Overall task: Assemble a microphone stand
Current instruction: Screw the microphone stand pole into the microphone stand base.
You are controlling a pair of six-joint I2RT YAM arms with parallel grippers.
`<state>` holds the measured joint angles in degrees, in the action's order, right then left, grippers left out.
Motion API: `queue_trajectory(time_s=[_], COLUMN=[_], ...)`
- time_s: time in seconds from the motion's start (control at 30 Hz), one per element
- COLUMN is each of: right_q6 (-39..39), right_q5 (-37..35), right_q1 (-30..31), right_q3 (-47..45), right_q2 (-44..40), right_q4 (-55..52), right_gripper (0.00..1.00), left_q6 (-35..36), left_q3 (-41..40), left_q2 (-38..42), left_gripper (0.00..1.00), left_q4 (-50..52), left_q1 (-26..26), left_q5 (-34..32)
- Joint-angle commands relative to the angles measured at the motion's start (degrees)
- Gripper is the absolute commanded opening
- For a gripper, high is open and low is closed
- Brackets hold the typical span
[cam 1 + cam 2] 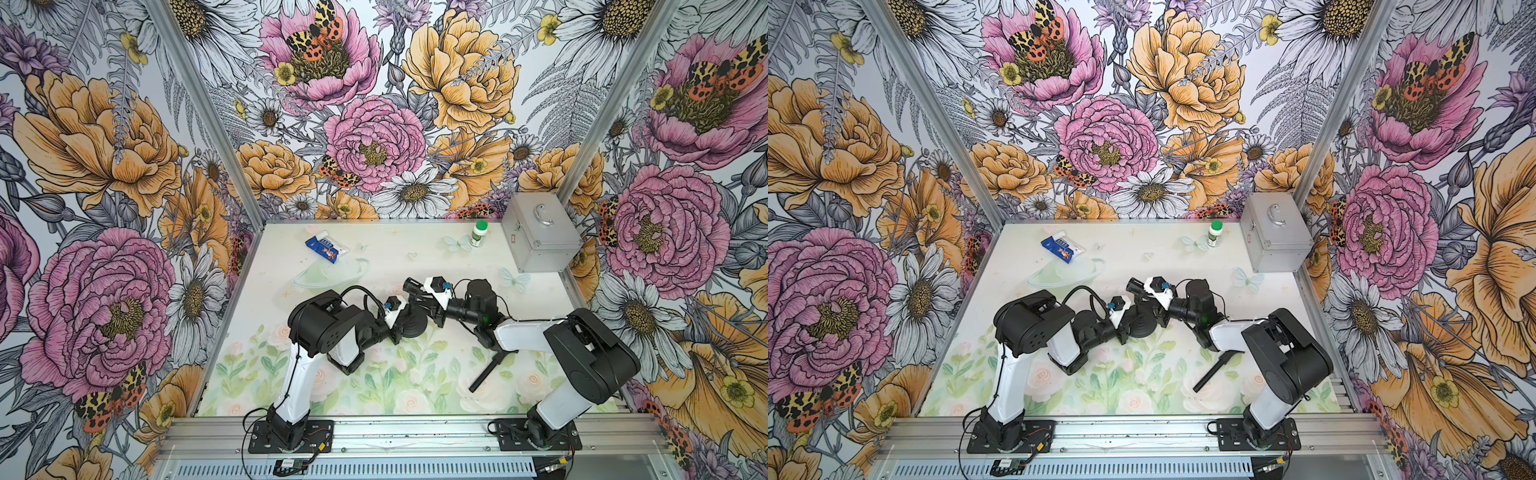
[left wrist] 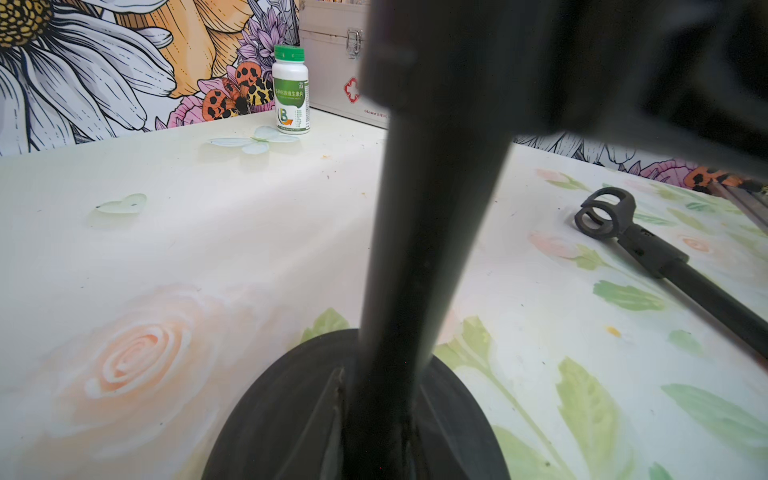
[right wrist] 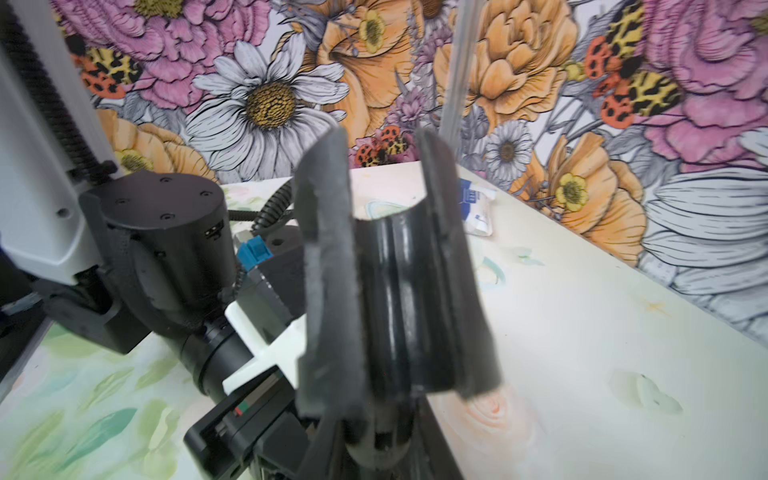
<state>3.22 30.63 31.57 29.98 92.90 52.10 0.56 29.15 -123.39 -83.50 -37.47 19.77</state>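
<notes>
Packet [image 1: 326, 248] in blue and white lies on the table [image 1: 415, 257], well to the left of the round black base [image 1: 413, 325] and farther toward the back wall. Just left of the base we find the left pincer [image 1: 400, 329]. It is closed on the pole's lower end, just above the base, though in the left wrist view we can hardly make out its fingers. The base sits flat on the table, near the middle. From the base a black pole [image 2: 424, 249] rises upright, and we see the two meet in the left wrist view. Directly above the base, the right pincer [image 3: 382, 174] is clamped around the pole. In the right wrist view its fingers grip below the two grey prongs of the open clip on top of the pole. To the right of the base and nearer the front rail, a black rod with a clip [image 1: 492, 365] at one end lies flat, apart from both arms. Farther back and to the right of the base stands a white bottle [image 1: 479, 233] with a green cap. Beyond the bottle, farthest right of the base, a metal box [image 1: 540, 237] sits in the back corner.
</notes>
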Motion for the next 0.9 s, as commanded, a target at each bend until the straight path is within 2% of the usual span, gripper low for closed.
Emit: queue_trajectory(time_s=[0.0, 0.07, 0.1, 0.2, 0.27, 0.3, 0.4, 0.43, 0.53, 0.87], right_q6=[-7.59, -6.48, -5.41, -1.31, 2.51, 4.23, 5.84, 6.69, 10.53, 22.56], right_q5=[-30.11, -38.64, -40.17, -37.72, -28.83, -21.21, 1.11, 7.83, 18.19, 32.06], right_q1=[6.18, 10.36, 11.23, 10.78, 8.96, 7.23, 0.81, -1.13, -4.14, -6.80], right_q3=[-5.09, -5.49, -5.12, -2.45, -1.95, -1.80, 1.07, 2.47, 6.25, 21.60], right_q2=[0.82, 0.95, 0.63, -1.66, -2.73, -3.25, -3.73, -3.46, -1.83, 5.04], right_q4=[8.61, 8.25, 7.27, -0.24, -2.43, -3.12, -9.99, -12.72, -19.86, -42.76], right_gripper=[0.00, 0.00, 0.00, 0.00, 0.25, 0.36, 0.48, 0.50, 0.52, 0.49], left_q6=[-0.45, -0.56, -0.57, -0.68, -0.73, -0.72, -0.56, -0.56, -0.56, -0.13], left_q3=[-0.10, -0.09, -0.05, 0.01, -0.01, -0.05, -0.04, 0.00, 0.13, 0.23], left_q2=[-2.20, -2.29, -2.32, -2.55, -2.61, -2.61, -2.62, -2.61, -2.65, -2.69], left_gripper=[0.24, 0.24, 0.24, 0.24, 0.24, 0.24, 0.24, 0.24, 0.24, 0.24], left_q4=[2.62, 2.63, 2.60, 2.60, 2.60, 2.63, 2.63, 2.58, 2.56, 2.64], left_q1=[0.45, 0.46, 0.47, 0.45, 0.38, 0.38, 0.41, 0.43, 0.43, 0.30], left_q5=[-0.85, -1.00, -1.01, -1.17, -1.36, -1.27, -1.09, -0.93, -0.54, -0.23])
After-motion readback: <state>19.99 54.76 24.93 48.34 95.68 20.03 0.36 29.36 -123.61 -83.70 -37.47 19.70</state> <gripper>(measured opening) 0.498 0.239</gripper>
